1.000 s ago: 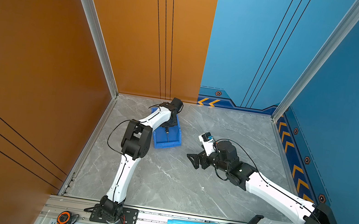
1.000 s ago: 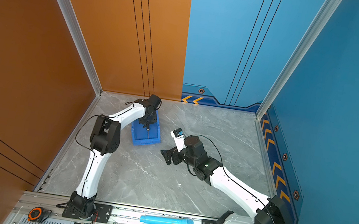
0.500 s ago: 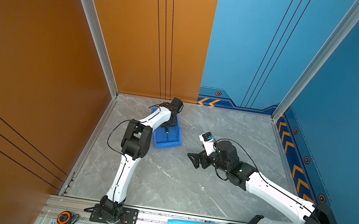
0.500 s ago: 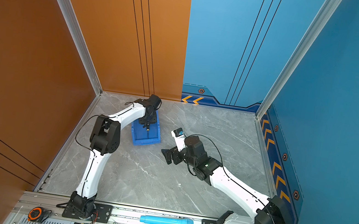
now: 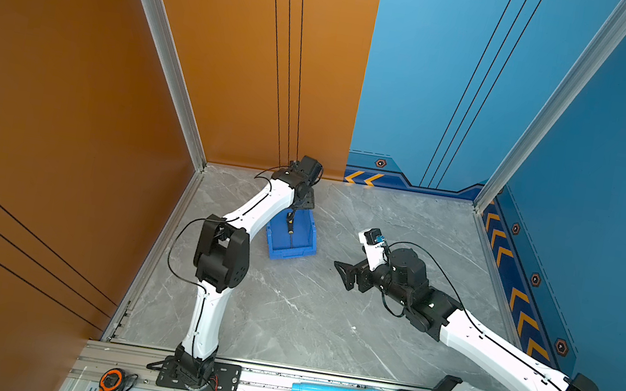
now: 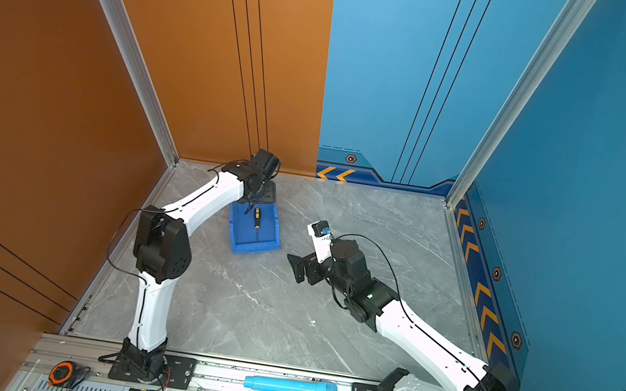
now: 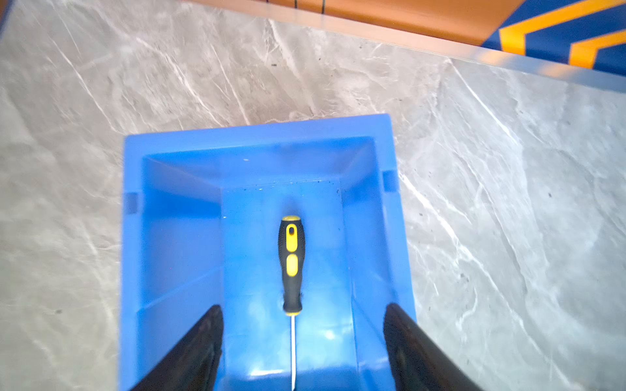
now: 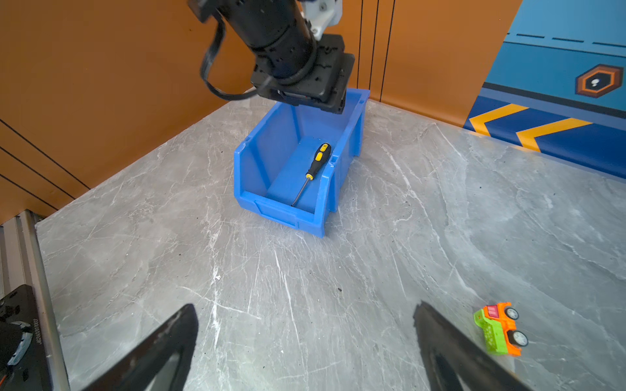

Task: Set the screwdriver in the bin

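- Grey marble tabletop [image 5: 284, 318]: it carries the whole scene. The bin stands toward its far left part, near the orange wall, so a shoved bin has little room on that side.
- Blue plastic parts bin [image 8: 250, 169]: it sits upright with its lowered front lip facing the robot. It is probably light, so a finger catching the back wall or rim as the arm lifts away could drag or tip it. Tipped forward, it could let the tool slide out over the low lip.
- Left gripper [image 7: 302, 308]: it hangs over the back half of the bin with its jaws spread wide and nothing held between them. A straight lift looks safest, since a sideways move risks clipping a side wall.
- Right gripper [image 8: 305, 306]: it hovers well apart from the bin over bare table, jaws wide and empty. It seems to have no part in this step and would cause trouble only by sweeping toward the bin.
- Yellow-and-black screwdriver [image 7: 291, 264]: it lies on the bin's floor, handle toward the back wall and thin shaft pointing at the front lip. It lies below the left gripper, in line with the gap between the fingers [image 7: 203, 338] and touching neither. The placing looks done.
- Green-and-orange toy truck [image 8: 498, 330]: it sits on the table beside the right gripper, clear of the bin.
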`<state>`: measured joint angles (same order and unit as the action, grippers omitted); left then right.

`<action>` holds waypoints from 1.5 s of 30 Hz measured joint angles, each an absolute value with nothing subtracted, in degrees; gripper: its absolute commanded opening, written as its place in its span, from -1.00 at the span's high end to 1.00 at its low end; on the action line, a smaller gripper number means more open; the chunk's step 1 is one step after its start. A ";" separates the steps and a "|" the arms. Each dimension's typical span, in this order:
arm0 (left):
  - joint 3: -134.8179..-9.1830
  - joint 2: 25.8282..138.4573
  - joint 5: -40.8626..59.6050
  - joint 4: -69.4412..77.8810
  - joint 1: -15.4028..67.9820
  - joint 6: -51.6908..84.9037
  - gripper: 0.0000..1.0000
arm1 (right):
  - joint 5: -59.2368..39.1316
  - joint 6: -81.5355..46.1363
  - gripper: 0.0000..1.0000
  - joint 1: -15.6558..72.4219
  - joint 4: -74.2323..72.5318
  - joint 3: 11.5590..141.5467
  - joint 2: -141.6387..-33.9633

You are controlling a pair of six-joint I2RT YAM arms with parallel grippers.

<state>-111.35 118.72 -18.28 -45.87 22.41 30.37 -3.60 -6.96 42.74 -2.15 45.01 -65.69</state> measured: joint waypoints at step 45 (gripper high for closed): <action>-37.47 57.87 -24.95 -14.15 16.73 12.43 -0.96 | 21.06 -16.75 -0.99 22.00 1.15 31.05 -53.32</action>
<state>-37.47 57.87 -24.95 -14.15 16.73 12.43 21.06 -16.75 22.00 1.15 31.05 -53.32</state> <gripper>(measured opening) 0.979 0.999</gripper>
